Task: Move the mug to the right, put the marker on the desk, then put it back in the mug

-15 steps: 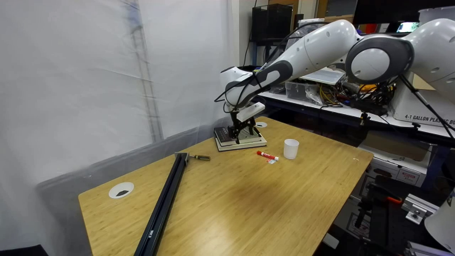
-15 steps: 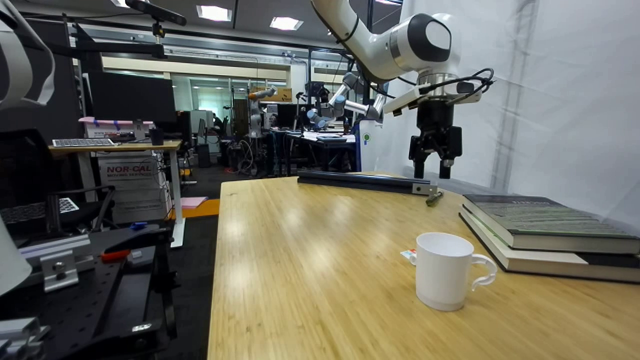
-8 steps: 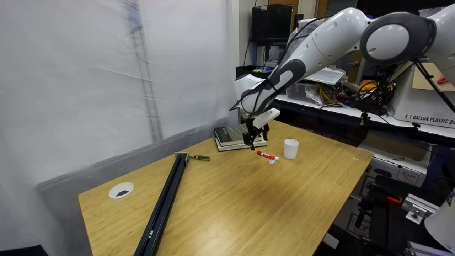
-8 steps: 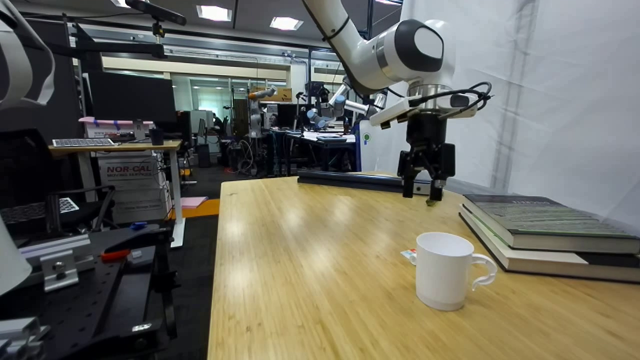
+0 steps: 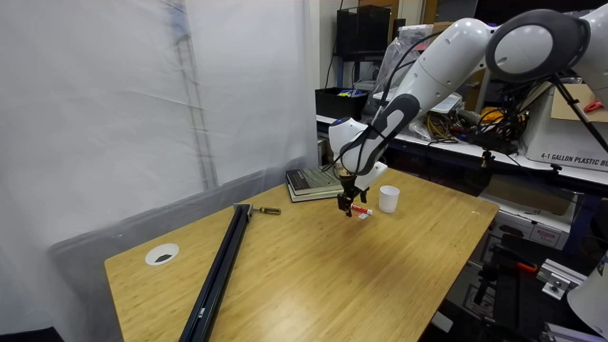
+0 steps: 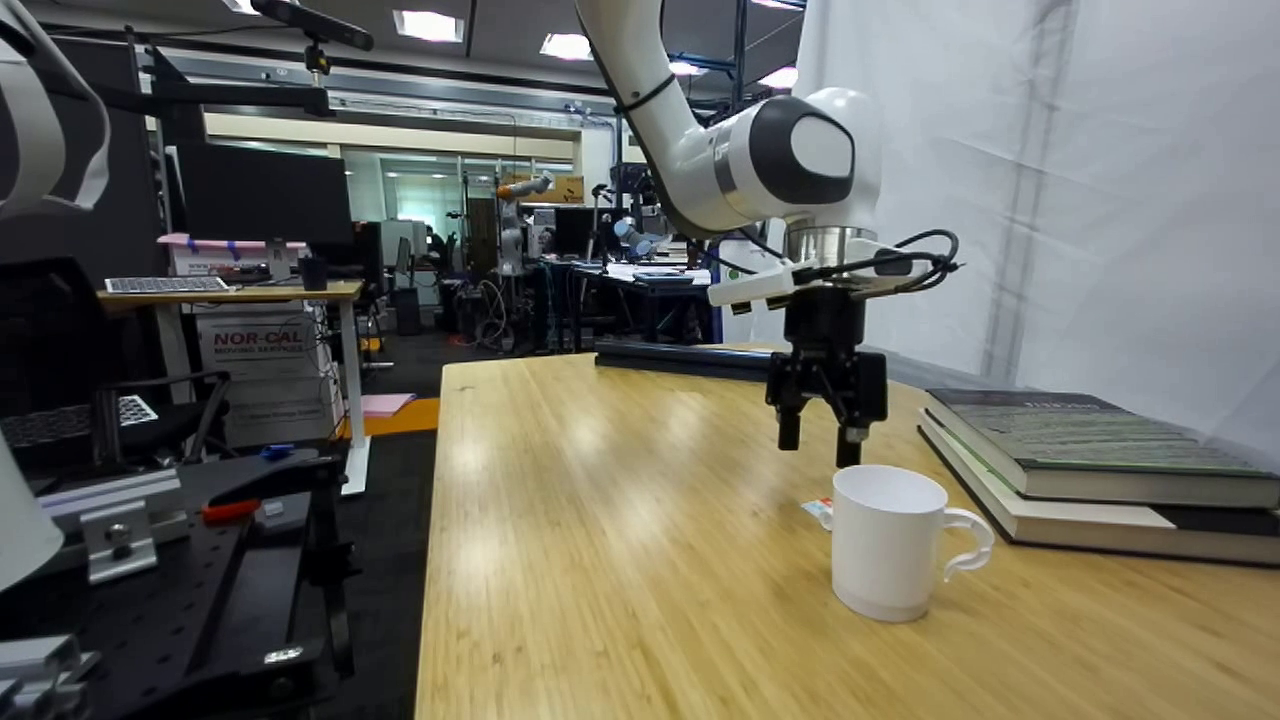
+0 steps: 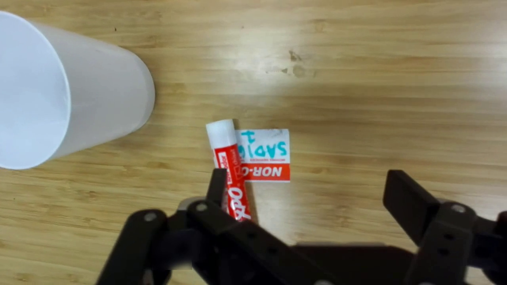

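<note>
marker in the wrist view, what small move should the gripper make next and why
Probably shift the open gripper sideways, to the side where the mug stands in the wrist view, before lowering: the marker lies partly behind one finger there, not centred between both.

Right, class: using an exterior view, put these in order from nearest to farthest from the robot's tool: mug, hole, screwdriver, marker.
Sides are as the picture shows them.
1. Marker: nearest, partly hidden by the tool.
2. Mug: just right of the marker.
3. Screwdriver: well to the left.
4. Hole: farthest left.
</note>
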